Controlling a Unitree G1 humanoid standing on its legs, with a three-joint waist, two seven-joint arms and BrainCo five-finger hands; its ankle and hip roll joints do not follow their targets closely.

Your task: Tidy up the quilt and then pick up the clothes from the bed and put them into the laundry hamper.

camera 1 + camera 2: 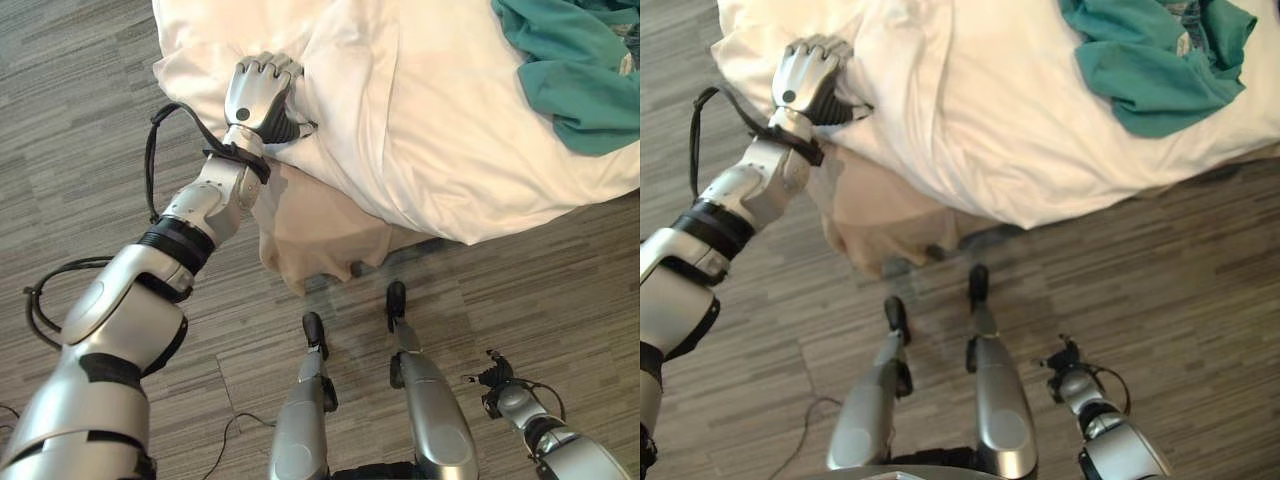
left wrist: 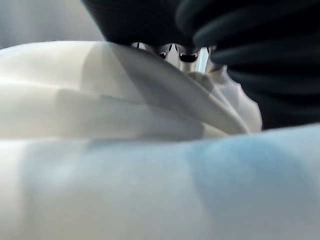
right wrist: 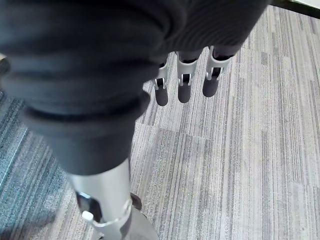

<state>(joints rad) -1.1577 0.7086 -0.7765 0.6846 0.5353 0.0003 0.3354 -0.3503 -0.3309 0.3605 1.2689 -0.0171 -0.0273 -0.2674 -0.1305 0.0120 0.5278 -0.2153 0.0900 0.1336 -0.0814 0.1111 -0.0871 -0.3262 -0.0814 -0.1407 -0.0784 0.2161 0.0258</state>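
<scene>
Two robot hands here, doing very different things. The left robot hand is up on the near left corner of the bed, fingers curled down into the white quilt so a fold of it is bunched up in its grip; in the left wrist view you can see the silver fingers buried in a ridge of the quilt, with more pale cloth spread in front. The quilt itself is rumpled, with creases running away from that hand toward the far side, and its near edge hangs over the side of the bed above the grey-brown plank floor. Below the gripped corner a beige sheet drapes down toward the floor. The clothes, a crumpled teal garment, sit on top of the quilt at the far right, well apart from the left robot hand. The right robot hand hangs low at the near right, over the floor and holding nothing; in the right wrist view its fingers point straight out, relaxed and a little apart, with just floor past them.
</scene>
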